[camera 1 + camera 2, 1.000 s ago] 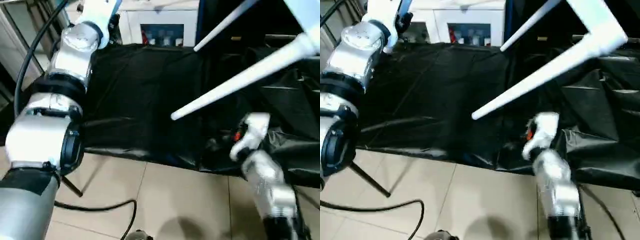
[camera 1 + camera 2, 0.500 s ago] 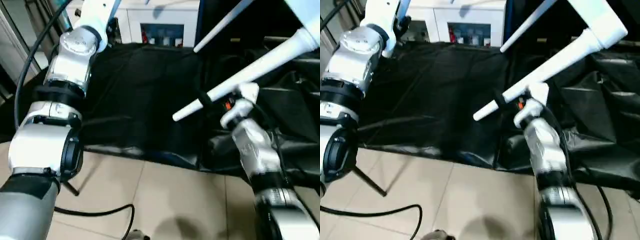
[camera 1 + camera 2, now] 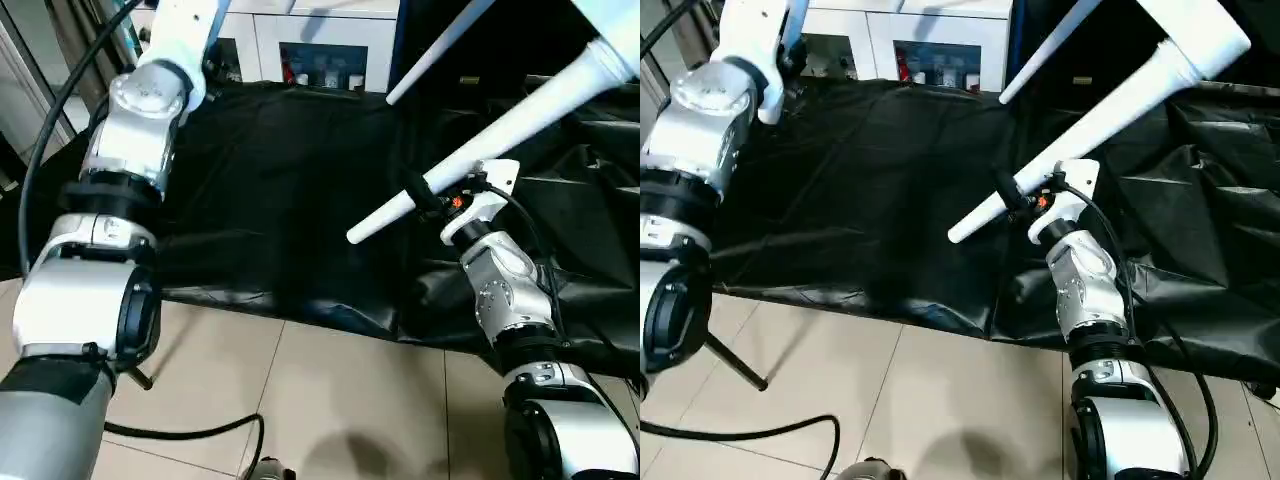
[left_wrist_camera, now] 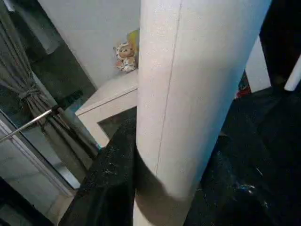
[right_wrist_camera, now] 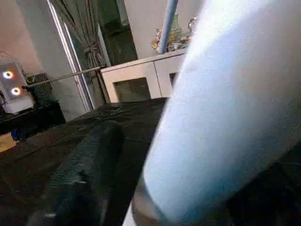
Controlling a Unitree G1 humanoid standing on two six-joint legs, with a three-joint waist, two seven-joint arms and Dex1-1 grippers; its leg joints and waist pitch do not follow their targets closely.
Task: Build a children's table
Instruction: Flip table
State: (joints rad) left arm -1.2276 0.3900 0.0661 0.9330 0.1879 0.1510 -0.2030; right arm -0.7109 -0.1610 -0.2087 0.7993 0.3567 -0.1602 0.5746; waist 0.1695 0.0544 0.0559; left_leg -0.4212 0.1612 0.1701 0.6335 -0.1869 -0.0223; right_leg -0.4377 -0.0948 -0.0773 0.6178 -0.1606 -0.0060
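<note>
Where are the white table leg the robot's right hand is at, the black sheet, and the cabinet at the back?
table leg (image 3: 520, 118), left eye view, middle of the tube.
right hand (image 3: 428, 192), left eye view, at the black fingers on the leg.
black sheet (image 3: 280, 180), left eye view, flat middle part.
cabinet (image 3: 940, 40), right eye view, its white front.

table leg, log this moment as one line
stage: table held up over black sheet | right gripper: closing round near leg by its free end | left gripper: on another leg
</note>
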